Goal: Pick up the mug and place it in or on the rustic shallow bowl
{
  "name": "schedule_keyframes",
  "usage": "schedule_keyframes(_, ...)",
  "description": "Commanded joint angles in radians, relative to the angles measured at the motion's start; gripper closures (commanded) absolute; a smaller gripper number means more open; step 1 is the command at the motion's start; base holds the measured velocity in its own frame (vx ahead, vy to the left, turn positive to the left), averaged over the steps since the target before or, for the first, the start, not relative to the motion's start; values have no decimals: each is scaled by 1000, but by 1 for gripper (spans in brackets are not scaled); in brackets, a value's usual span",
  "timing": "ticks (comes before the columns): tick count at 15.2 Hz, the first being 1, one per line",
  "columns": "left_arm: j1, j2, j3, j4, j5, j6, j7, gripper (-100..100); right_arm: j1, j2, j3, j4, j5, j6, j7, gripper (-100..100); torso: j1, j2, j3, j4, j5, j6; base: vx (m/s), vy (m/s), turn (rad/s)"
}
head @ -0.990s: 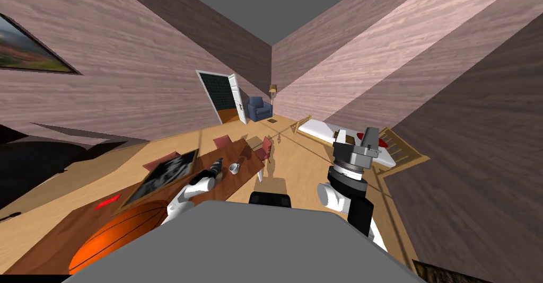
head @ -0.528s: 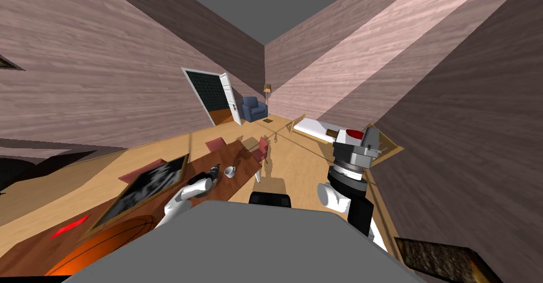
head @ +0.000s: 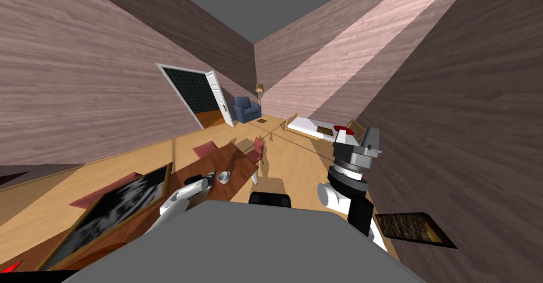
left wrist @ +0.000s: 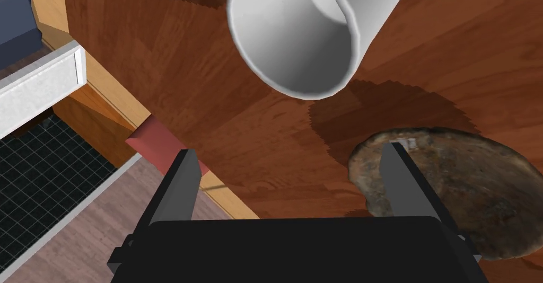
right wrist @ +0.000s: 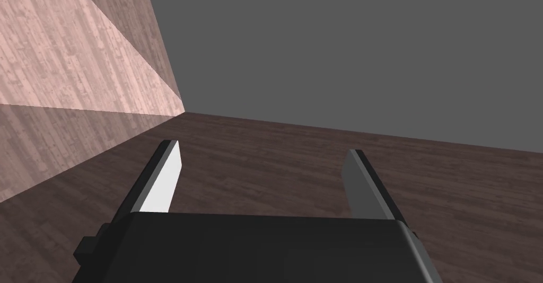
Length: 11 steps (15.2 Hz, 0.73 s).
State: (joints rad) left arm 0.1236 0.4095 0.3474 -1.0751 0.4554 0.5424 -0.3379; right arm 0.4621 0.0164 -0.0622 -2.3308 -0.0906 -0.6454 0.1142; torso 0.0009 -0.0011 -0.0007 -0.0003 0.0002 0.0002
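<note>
A white mug (left wrist: 302, 36) stands on the brown wooden table (left wrist: 212, 110), and I look into its open mouth from my left hand. My left gripper (left wrist: 290, 151) is open and empty, a short way from the mug and not touching it. Close by one finger lies the shallow bowl (left wrist: 450, 189), a rough, mottled brown dish on the table next to the mug's shadow. In the head view the mug (head: 224, 177) sits just beyond the left gripper (head: 210, 178). My right gripper (head: 366, 139) is raised at my right side, open (right wrist: 262, 152) and empty.
A large framed picture (head: 116, 205) lies on the table (head: 236, 160) nearer to me. Red chairs (head: 258, 148) stand around the table's far end. Beyond are an open door (head: 215, 97), a blue armchair (head: 245, 108) and a bed (head: 313, 127).
My head view has swung, sliding the table and picture towards the lower left; the orange ball has left the view. My left gripper has closed in a little on the mug.
</note>
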Motion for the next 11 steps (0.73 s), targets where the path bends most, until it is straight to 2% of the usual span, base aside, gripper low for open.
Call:
schedule_keyframes(1, -10, 6, 4, 40, 9, 24, -10, -100, 0, 0, 0, 0, 0, 0, 0, 0, 0, 0, 0, 0, 0, 0, 5, 15, -56)
schedule_keyframes(2, -10, 6, 4, 40, 9, 24, -10, -100, 0, 0, 0, 0, 0, 0, 0, 0, 0, 0, 0, 0, 0, -1, 2, 8, 24)
schedule_keyframes(3, -27, 18, 16, 72, 23, 65, -27, -100, 0, 0, 0, 0, 0, 0, 0, 0, 0, 0, 0, 0, 0, -1, 2, 4, -106)
schedule_keyframes(5, -27, 18, 16, 89, 23, 65, -27, -100, 0, 0, 0, 0, 0, 0, 0, 0, -1, 0, 0, 0, 0, 0, 4, 9, -158)
schedule_keyframes(6, -42, 29, 28, 128, 36, 105, -44, -100, 0, 0, 0, 0, 0, 0, 0, 0, -1, 0, 0, 0, 0, 0, 2, 10, -175)
schedule_keyframes(7, -42, 29, 28, 135, 36, 105, -44, -100, 0, 0, 0, 0, 0, 0, 0, 0, 0, 0, 0, 0, 0, 0, 3, 15, -172)
schedule_keyframes(8, -58, 40, 39, 180, 49, 132, -60, -100, 0, 0, 0, 0, 0, 0, 0, 0, 0, 0, 0, 0, 0, 0, 4, 17, -218)
schedule_keyframes(9, -58, 40, 39, 180, 49, 142, -60, -100, 0, 0, 0, 0, 0, 0, 0, 0, 0, 0, 0, 0, 0, 0, 5, 19, -174)
schedule_keyframes(10, -72, 50, 50, 212, 61, 172, -75, -100, 0, 0, 0, 0, 0, 0, 0, 0, 0, 0, 0, 0, 0, 0, 8, 21, -176)
schedule_keyframes(11, -72, 50, 50, 221, 61, 178, -75, -100, 0, 0, 0, 0, 0, 0, 0, 0, 0, 0, 0, 0, 0, 0, 9, 24, -158)
